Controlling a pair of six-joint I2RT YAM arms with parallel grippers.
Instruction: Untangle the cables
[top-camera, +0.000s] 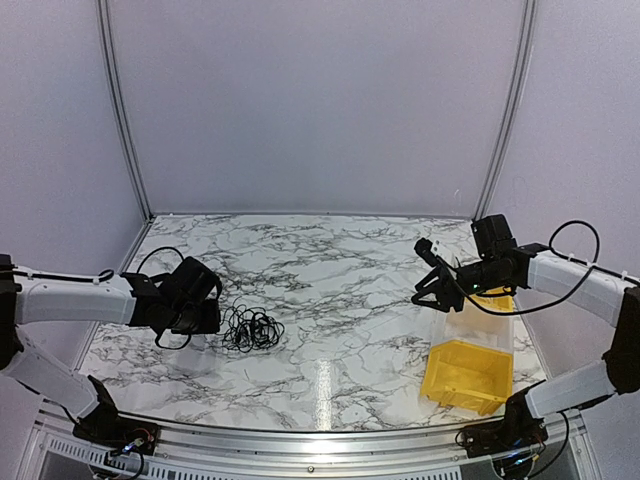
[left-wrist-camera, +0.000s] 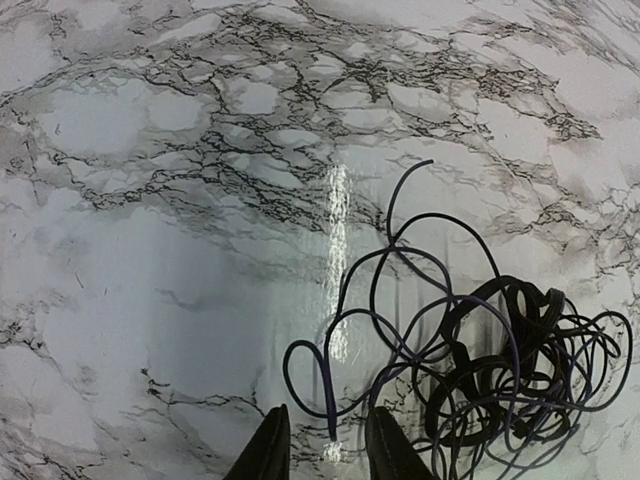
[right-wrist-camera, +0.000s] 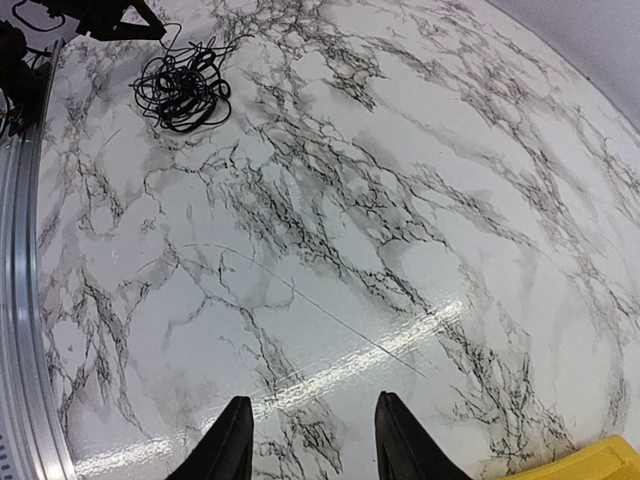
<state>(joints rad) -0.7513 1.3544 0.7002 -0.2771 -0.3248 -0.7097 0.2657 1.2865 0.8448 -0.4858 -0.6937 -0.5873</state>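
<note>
The cables (top-camera: 250, 328) lie as a small dark wiry bundle on the marble table (top-camera: 330, 270), left of centre. In the left wrist view the cables (left-wrist-camera: 480, 380) spread to the right, and one loose end (left-wrist-camera: 332, 425) reaches down between my fingertips. My left gripper (top-camera: 214, 322) sits right at the bundle's left side. In its own view the left gripper (left-wrist-camera: 327, 452) is open, the jaws narrowly apart around that end without pinching it. My right gripper (top-camera: 428, 292) hovers open and empty above the table at the right, seen as the right gripper (right-wrist-camera: 312, 445) in its own view, far from the cables (right-wrist-camera: 180, 85).
A yellow bin (top-camera: 470, 372) stands at the front right, just below my right gripper, and its corner shows as the yellow bin (right-wrist-camera: 590, 462). A hair-fine dark line (right-wrist-camera: 320, 310) crosses the marble ahead of the right fingers. Grey walls close the table's back and sides.
</note>
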